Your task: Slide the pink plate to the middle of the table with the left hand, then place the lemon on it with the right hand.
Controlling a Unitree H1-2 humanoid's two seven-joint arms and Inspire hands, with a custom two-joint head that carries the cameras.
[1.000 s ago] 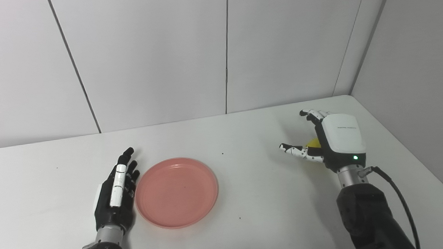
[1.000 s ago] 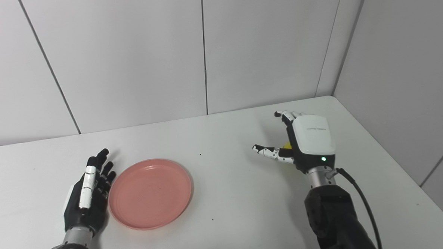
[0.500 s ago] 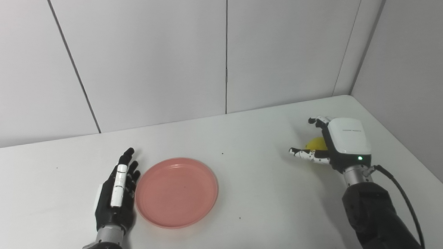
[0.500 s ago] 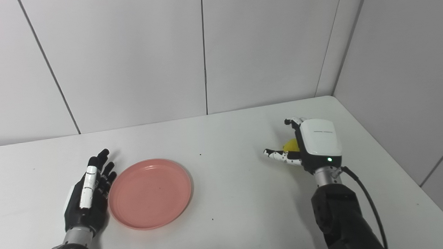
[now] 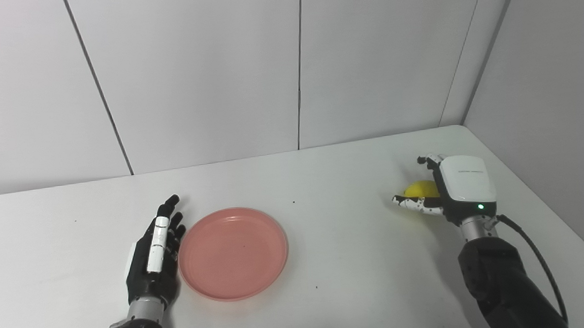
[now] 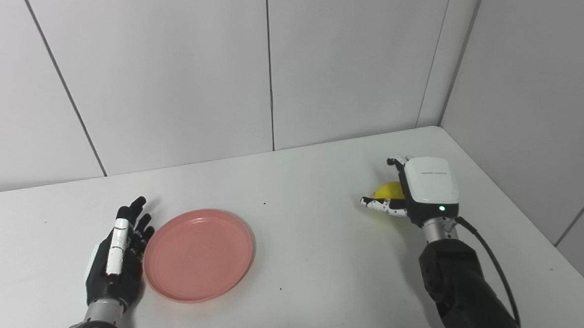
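- On the white surface (image 5: 355, 260), left of centre: pink plate (image 5: 233, 253), flat, right side up, nothing on it.
- Left hand (image 5: 154, 258) just beside the plate's left rim, edge-on with the palm turned toward the plate. Fingers straight and loosely spread, pointing away from the robot; holding nothing. Whether it touches the rim cannot be told, the gap is too slim to judge.
- Lemon (image 5: 421, 189) well to the right of the plate, near the surface's right side. Only a part of its yellow skin shows; the rest is hidden behind the right hand.
- Right hand (image 5: 453, 189) set around the lemon: white back plate faces the camera, thumb (image 5: 412, 203) reaches out in front of the fruit on the near side, fingertips (image 5: 429, 159) curl over past its far side.
- Fingers are partly curled about the lemon, but cannot tell whether they press on it or merely cup it; contact is hidden by the hand itself.
- Small green light glows at the right wrist (image 6: 441, 208); black cable (image 6: 493, 268) loops off the forearm.
- Pale panelled wall (image 5: 288, 70) behind the surface.
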